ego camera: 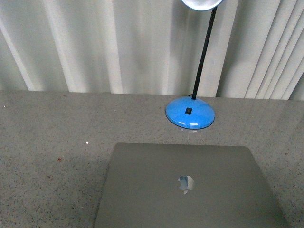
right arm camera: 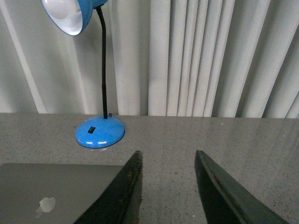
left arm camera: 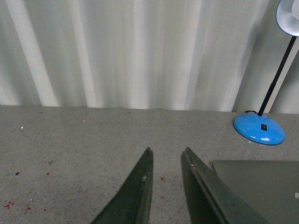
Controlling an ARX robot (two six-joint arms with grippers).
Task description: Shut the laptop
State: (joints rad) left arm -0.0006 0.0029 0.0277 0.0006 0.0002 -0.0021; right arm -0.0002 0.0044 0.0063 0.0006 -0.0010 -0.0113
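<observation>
The laptop (ego camera: 185, 190) lies on the grey speckled table with its silver-grey lid down flat, the pale apple logo (ego camera: 186, 183) facing up. Its keys, trackpad and screen are hidden. Neither arm shows in the front view. My left gripper (left arm camera: 167, 151) is open and empty, above the table beside the laptop's corner (left arm camera: 261, 186). My right gripper (right arm camera: 168, 153) is open and empty, above the table beside the laptop's other side (right arm camera: 51, 191).
A blue desk lamp stands just behind the laptop, with its round base (ego camera: 190, 112) on the table and a black neck rising to a white-lined shade (right arm camera: 67, 14). Pale pleated curtains (ego camera: 118, 42) hang along the table's far edge.
</observation>
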